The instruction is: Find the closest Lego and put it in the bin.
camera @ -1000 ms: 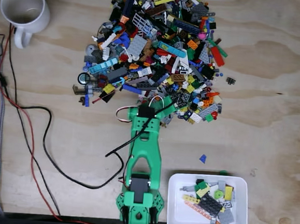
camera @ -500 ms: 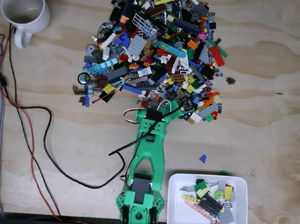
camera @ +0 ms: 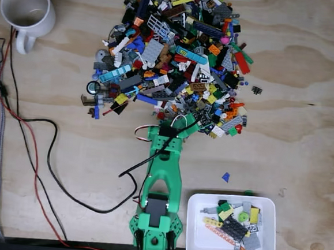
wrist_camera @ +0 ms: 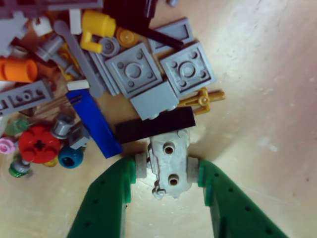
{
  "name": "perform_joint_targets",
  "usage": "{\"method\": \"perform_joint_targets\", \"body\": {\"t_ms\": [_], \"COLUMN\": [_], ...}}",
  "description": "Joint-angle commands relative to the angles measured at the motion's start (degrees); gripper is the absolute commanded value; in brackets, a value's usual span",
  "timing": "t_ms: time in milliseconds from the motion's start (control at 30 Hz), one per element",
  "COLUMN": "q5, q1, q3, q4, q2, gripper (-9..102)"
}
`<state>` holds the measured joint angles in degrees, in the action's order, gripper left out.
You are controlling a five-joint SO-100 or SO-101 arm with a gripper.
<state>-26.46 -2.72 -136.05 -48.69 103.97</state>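
In the wrist view the green gripper [wrist_camera: 167,171] has its two fingers [wrist_camera: 111,198] on either side of a light grey Lego wheel-axle piece [wrist_camera: 169,163], each tip touching one of the small wheels at its sides. The piece lies on the plywood worktop [wrist_camera: 267,89] at the near edge of the Lego pile [camera: 172,56]. Its far end touches a flat black bar [wrist_camera: 154,126]. A long blue brick [wrist_camera: 95,123] lies just left of it, and a red round piece [wrist_camera: 38,144] sits further left.

In the fixed view the green arm [camera: 162,177] reaches from the near edge to the pile. The bin [camera: 231,229], a white tray, sits right of the arm's base with several Lego pieces in it. A white mug [camera: 25,8] stands at the far left.
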Motion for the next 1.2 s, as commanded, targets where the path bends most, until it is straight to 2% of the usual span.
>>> {"method": "perform_joint_targets", "body": {"t_ms": [0, 233, 633, 700, 800, 933, 1000, 1167], "q5": [0.53, 0.88, 0.44, 0.44, 0.00, -1.32, -3.52, -15.03], "q1": [0.62, 1.14, 1.58, 1.67, 1.93, 1.49, 1.58, 4.04], "q3": [-0.62, -0.79, 9.23, 12.04, 16.52, 18.98, 17.84, 10.63], "q4": [1.14, 2.29, -5.89, -8.44, -14.06, -17.93, -17.40, -9.14], "q2": [0.18, -0.44, 0.09, 0.18, 1.32, 3.34, 3.52, 2.55], "gripper": [11, 5, 2, 3, 12, 15, 15, 14]}}
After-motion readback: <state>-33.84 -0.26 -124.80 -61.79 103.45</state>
